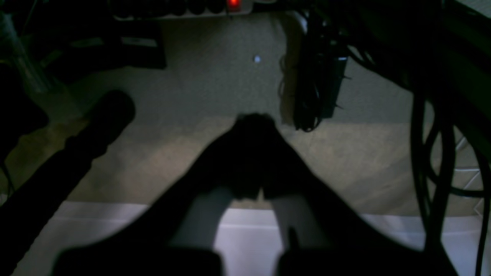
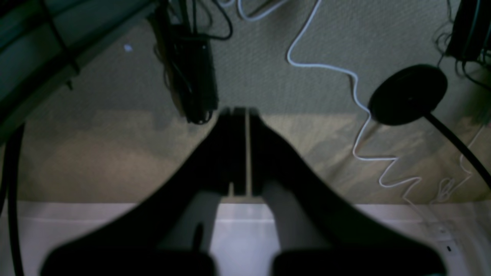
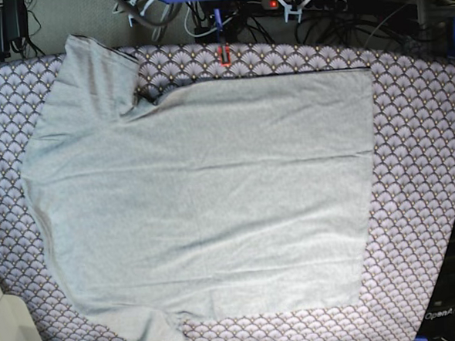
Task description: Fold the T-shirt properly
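Lying flat, unfolded: grey T-shirt [image 3: 206,195] on patterned cloth [image 3: 420,166].

"OpenArm" in white on dark arm base [image 3: 443,313], lower right

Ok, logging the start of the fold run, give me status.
Left gripper shut, empty, off the table. Right gripper shut, empty, also off. T-shirt spread flat, unfolded, on the patterned cloth. Nothing lying on the shirt.

Both arms hang off the bench — left gripper [image 1: 255,122] with fingers pressed together, right gripper [image 2: 241,115] likewise, a hairline gap between.
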{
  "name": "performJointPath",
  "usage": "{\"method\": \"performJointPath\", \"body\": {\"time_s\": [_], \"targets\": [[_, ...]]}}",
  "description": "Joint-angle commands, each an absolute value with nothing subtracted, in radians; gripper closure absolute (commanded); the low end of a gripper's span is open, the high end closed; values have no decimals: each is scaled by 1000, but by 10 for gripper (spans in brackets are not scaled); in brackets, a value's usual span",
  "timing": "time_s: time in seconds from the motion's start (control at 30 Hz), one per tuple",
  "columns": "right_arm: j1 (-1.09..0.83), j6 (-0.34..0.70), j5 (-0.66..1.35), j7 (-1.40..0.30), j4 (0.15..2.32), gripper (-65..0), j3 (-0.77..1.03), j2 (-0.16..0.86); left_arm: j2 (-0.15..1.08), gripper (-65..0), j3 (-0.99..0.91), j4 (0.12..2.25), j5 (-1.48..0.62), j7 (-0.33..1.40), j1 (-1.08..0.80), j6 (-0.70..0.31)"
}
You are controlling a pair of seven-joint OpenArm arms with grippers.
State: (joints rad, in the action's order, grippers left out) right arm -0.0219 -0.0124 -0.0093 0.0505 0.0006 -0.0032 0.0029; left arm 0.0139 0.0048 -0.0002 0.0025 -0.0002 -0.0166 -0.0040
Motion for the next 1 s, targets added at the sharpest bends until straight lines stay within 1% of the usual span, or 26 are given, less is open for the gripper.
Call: {"method": "performJointPath", "body": {"time_s": [0.0, 0.3, 0.47, 0.87, 0.97], "targets": [[-27, -5, 1, 58, 0, 0, -5, 5, 16, 0, 7, 0, -1, 1, -18, -4], [-27, -5, 1, 59, 0, 0, -5, 5, 16, 0, 7, 0, -1, -1, -16, -4], [-28, -4, 1, 99, 0, 0, -7, 5, 16, 0, 7, 0, -1, -1, -16, -4], [-28, -4, 1, 99, 0, 0, -7, 5, 16, 0, 7, 0, -1, -1, -16, -10], [-56, -4, 1, 136, 0, 0, -7, 7, 16, 0, 8, 0, 1, -25, -24, -13]]}}
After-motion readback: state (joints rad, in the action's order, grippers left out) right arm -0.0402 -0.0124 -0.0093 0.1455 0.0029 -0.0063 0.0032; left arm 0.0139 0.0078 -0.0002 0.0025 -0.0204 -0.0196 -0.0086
